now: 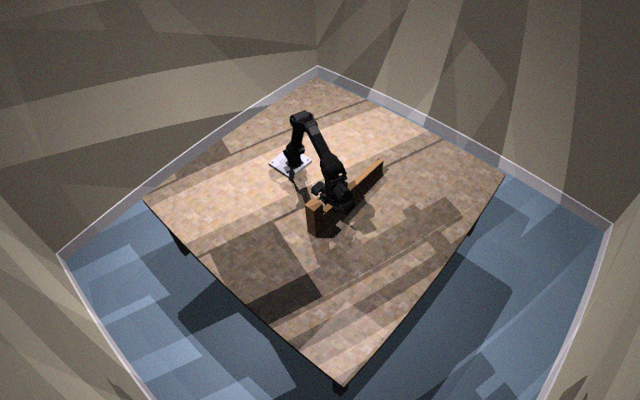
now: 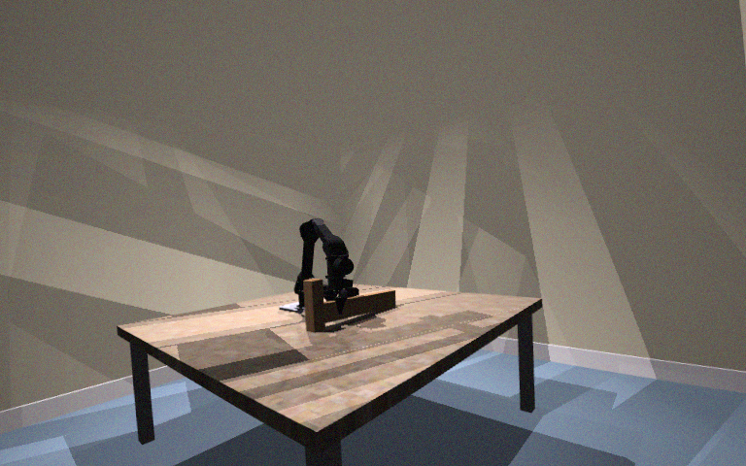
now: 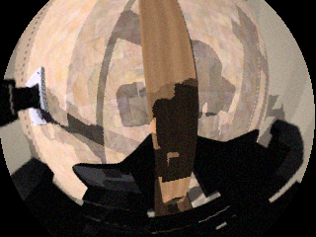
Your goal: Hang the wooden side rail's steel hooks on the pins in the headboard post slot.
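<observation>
Table (image 1: 264, 302) (image 2: 329, 379): bears everything. Wooden side rail (image 1: 370, 173) (image 2: 374, 301) (image 3: 168, 44): on edge, near end at the post, long axis running away from it; far end apparently table-supported. Headboard post (image 1: 312, 219) (image 2: 314, 305): upright, presumably to receive the hooks, which are hidden. Gripper (image 1: 340, 207) (image 2: 341, 302) (image 3: 174, 148): jaws clamped across the rail near the post, likely to steer that end.

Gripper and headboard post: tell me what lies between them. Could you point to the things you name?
The near end of the wooden side rail (image 1: 367, 177) (image 2: 365, 302) (image 3: 169, 39), held in the gripper (image 2: 341, 309) (image 3: 175, 148), spans toward the headboard post (image 1: 313, 219) (image 2: 314, 305); the exterior view shows this.
</observation>
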Controlling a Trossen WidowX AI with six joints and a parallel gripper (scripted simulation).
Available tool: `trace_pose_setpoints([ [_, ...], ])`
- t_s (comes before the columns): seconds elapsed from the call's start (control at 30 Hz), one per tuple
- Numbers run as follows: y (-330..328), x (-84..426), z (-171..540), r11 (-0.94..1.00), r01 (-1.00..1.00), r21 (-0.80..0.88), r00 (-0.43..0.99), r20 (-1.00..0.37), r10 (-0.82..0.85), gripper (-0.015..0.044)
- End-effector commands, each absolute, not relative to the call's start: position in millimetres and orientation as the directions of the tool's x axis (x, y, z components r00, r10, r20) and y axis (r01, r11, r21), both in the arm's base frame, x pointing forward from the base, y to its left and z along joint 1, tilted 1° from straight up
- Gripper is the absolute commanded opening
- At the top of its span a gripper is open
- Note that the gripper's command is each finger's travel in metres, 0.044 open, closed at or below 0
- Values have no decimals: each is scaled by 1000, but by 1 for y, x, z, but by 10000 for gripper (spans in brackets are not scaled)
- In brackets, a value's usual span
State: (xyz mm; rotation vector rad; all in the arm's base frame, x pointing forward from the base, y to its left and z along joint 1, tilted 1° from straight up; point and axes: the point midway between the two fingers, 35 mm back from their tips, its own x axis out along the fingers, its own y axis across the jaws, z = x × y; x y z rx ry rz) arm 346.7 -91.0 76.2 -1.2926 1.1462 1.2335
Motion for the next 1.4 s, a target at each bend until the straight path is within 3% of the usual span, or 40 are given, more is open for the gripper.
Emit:
trace_pose_setpoints([
  [0.0,-92,347,76,-79,-996,-43,44,-999,-11,0],
  [1.37,-92,348,69,-79,-996,-43,44,-999,-11,0],
])
